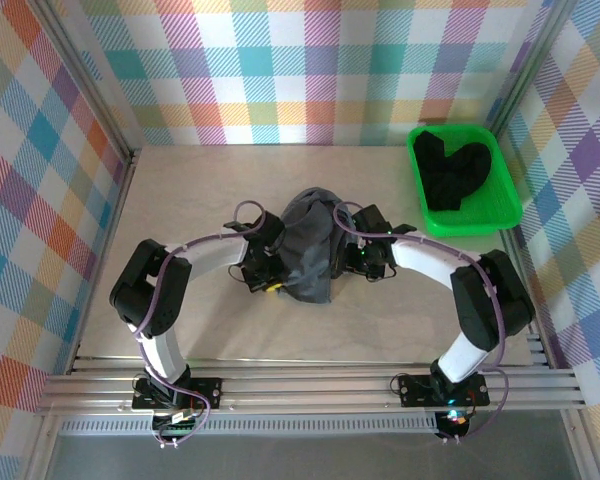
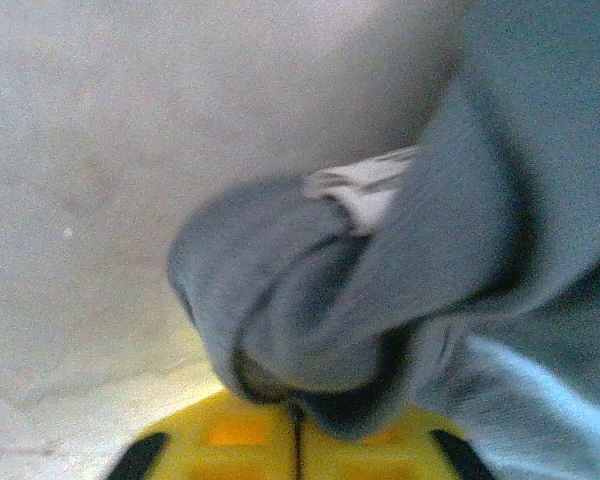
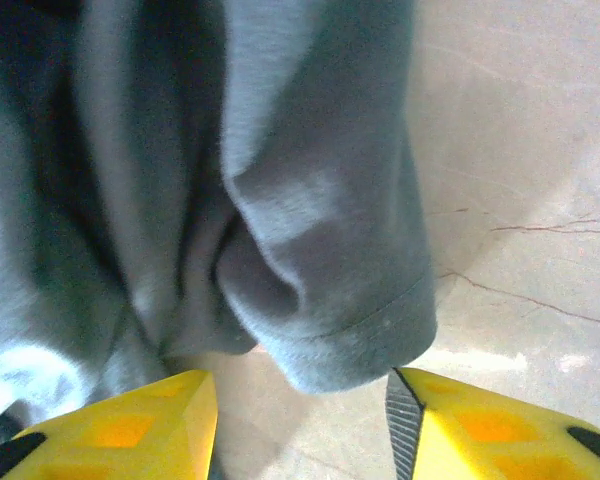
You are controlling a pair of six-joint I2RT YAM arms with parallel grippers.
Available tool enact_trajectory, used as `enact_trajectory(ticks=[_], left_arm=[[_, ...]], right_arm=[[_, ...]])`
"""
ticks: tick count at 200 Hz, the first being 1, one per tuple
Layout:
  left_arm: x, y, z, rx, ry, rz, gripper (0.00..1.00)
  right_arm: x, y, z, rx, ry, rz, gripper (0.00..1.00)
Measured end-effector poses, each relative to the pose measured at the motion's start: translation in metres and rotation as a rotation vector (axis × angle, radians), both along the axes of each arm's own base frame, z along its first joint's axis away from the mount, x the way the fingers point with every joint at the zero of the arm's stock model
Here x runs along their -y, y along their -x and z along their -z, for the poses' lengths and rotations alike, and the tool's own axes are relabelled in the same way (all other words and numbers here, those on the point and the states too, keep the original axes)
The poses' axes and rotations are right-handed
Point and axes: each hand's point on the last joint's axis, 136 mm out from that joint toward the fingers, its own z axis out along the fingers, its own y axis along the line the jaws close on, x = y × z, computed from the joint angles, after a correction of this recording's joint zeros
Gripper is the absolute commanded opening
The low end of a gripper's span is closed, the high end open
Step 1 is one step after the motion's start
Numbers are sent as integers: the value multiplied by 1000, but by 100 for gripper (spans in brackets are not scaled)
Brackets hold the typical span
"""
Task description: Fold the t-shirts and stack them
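Across the middle of the pale, beige tabletop (image 1: pixel 180 330) the grey t-shirt (image 1: pixel 312 245) stands bunched into a crumpled heap, squeezed between the two arms that curve in from either side. Plaid cloth walls (image 1: pixel 280 70) in pastel pink, teal, yellow and purple close the space on three sides, and aluminium rails (image 1: pixel 310 385) run along the near edge where the arm bases are bolted. Up close the surface looks smooth and faintly mottled, with thin reddish scratches (image 3: pixel 550 230) beside the shirt. The left gripper (image 2: pixel 298 415) has its yellow fingers pressed together on a rolled fold of the grey t-shirt, a white label (image 2: pixel 365 190) peeking from the cloth above. The right gripper (image 3: pixel 300 395) has its fingers spread, and a hemmed sleeve end of the same shirt hangs into the gap between them. At the far right, a green tray (image 1: pixel 510 200) sits against the wall, holding the black t-shirts (image 1: pixel 452 175) in a loose pile.
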Motion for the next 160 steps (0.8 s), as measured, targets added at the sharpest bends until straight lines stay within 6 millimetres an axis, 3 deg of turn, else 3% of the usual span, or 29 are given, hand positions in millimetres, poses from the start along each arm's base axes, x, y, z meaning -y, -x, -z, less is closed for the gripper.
enact_trajectory(ticks=[18, 35, 60, 79, 102, 134, 160], left_arm=[[0, -14, -14, 61, -4, -16, 0], [-7, -23, -37, 119, -4, -43, 0], [-28, -35, -85, 217, 23, -109, 0], [-47, -51, -129, 311, 65, -179, 0], [-70, -67, -176, 412, 108, -254, 0], [-94, -80, -228, 522, 144, -325, 0], [-103, -84, -277, 642, 178, -348, 0]], right_arm=[[4, -1, 17, -46, 13, 24, 15], [7, -5, 25, -73, 30, 38, 1], [9, -22, 9, -16, 56, 53, 0], [13, -37, -21, 71, 74, 52, 0], [20, -57, -75, 207, 71, 55, 0], [50, -82, -150, 390, 76, 110, 0], [77, -89, -201, 513, 82, 156, 0]])
